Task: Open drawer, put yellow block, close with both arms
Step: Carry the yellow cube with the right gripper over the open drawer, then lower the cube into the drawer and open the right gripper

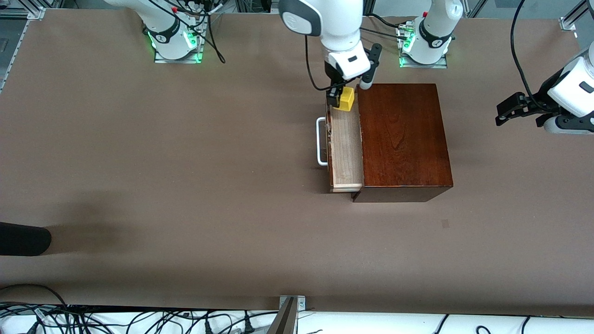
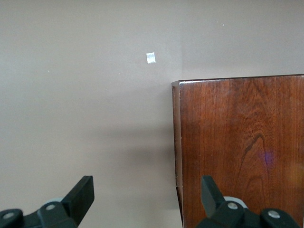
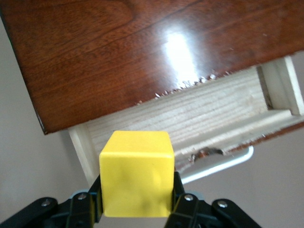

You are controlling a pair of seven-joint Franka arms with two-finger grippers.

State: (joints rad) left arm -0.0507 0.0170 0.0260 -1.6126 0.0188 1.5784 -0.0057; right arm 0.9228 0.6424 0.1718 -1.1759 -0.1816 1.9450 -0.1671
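Observation:
The drawer [image 1: 345, 150] stands pulled out of the mahogany box [image 1: 403, 139], showing its pale wood tray [image 3: 190, 116] and white handle [image 1: 320, 141]. My right gripper [image 1: 341, 98] is shut on the yellow block [image 1: 346, 99], which hangs over the end of the drawer toward the robots' bases. In the right wrist view the yellow block [image 3: 137, 173] sits between the black fingers [image 3: 178, 190]. My left gripper [image 1: 508, 110] is open in the air beside the box, toward the left arm's end of the table, with nothing between its fingers [image 2: 80, 194].
A dark object [image 1: 23, 239] pokes in at the table's edge at the right arm's end. A small pale mark [image 1: 445, 223] lies on the brown table nearer the front camera than the box. Cables run along the front edge.

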